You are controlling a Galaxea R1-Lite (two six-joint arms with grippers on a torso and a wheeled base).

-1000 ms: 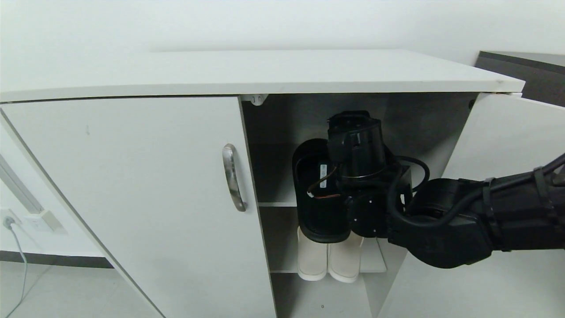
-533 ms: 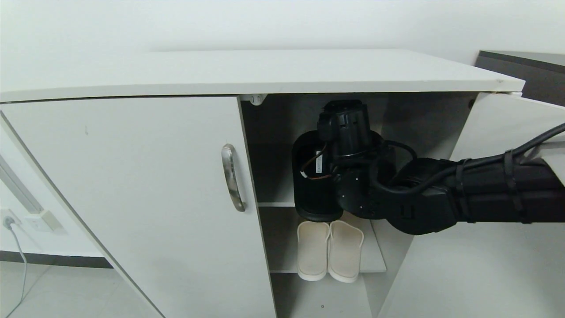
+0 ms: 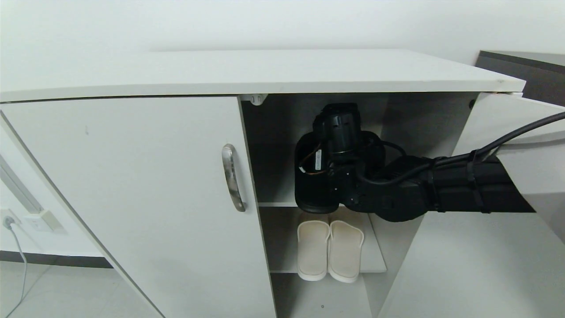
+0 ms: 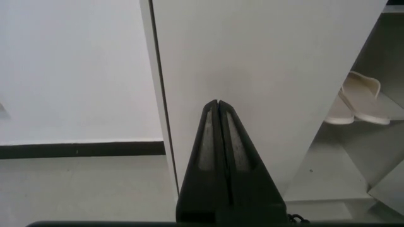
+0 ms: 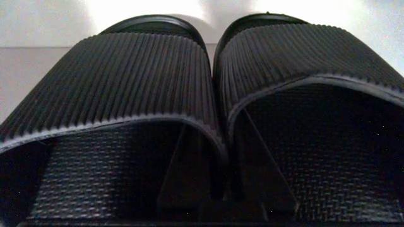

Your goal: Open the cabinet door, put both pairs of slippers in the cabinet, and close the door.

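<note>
Cabinet (image 3: 265, 70) door (image 3: 476, 265) is already open and the black slippers (image 3: 309, 185) are pinched in the right fingers (image 5: 186, 169) at the upper shelf (image 3: 276, 204), with the white slippers (image 3: 329, 249) shelved below those fingers and the left fingers (image 4: 208, 139) pressed together outside, so I'd say only drop-off and door closing are left.

Setting: plain indoor room, office-like. Evidence: bare white wall (image 3: 265, 22), white laminate cabinet (image 3: 265, 70), dark skirting board (image 3: 53, 260), wall socket (image 3: 8, 221) with plugged cable (image 3: 20, 260), pale smooth floor (image 3: 66, 296).
</note>
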